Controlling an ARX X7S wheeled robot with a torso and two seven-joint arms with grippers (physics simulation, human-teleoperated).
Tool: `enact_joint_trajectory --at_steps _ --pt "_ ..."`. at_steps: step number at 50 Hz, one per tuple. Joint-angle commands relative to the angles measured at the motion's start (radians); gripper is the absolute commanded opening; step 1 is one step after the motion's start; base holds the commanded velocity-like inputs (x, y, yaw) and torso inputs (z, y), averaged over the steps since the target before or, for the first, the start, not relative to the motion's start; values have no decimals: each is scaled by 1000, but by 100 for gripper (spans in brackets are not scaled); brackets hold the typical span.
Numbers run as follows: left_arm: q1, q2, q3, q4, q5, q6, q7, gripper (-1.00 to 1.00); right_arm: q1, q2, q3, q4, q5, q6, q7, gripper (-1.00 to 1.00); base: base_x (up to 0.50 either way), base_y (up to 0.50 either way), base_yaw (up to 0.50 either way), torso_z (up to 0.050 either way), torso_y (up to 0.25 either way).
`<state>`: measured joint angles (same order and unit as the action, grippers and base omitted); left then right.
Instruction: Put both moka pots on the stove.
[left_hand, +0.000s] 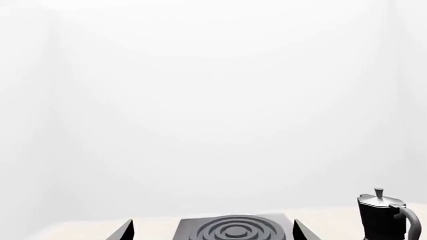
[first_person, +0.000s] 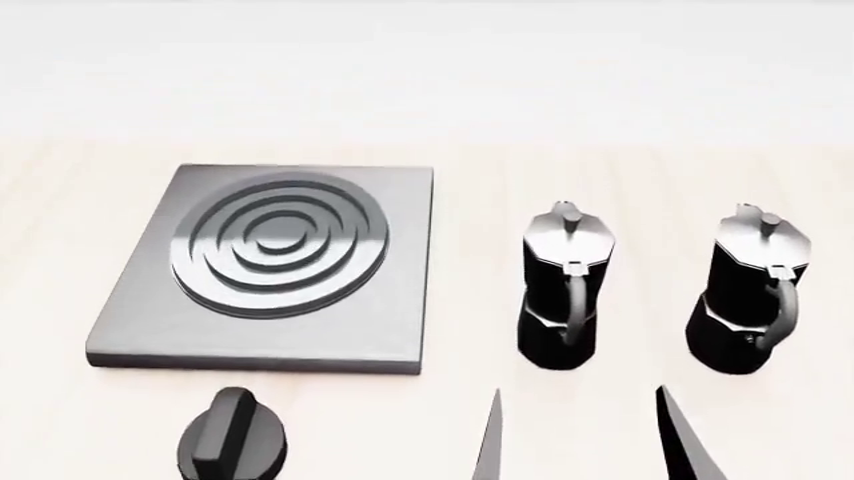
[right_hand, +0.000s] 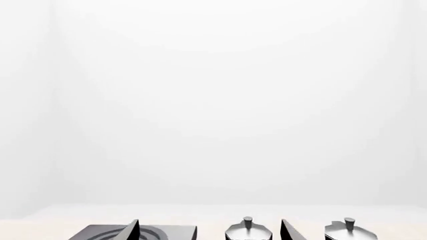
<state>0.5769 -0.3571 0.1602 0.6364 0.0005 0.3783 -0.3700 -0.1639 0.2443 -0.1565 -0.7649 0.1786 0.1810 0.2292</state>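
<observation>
Pale wood table (first_person: 641, 170): both moka pots (first_person: 561, 290) (first_person: 750, 295) stand at frame right, off the stove (first_person: 274, 265) — nothing done; right gripper (first_person: 587, 440) fingers spread, left's likewise.

A short black round knob (first_person: 232, 440) sits on the pale wooden table (first_person: 627, 180).
</observation>
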Motion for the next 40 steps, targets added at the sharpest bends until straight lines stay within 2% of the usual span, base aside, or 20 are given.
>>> enact_joint_trajectory --at_steps 1,17,40 --pt "11 -2 7 32 8 -21 -6 100 3 11 -9 0 6 0 14 100 164 0 0 0 0" --pt "-5 -9 11 -4 1 0 -9 100 6 22 -18 15 18 -10 29 100 43 12 0 0 1" --pt "-15 -18 19 -26 -3 14 -15 100 15 43 -26 8 28 5 52 100 0 185 0 0 0"
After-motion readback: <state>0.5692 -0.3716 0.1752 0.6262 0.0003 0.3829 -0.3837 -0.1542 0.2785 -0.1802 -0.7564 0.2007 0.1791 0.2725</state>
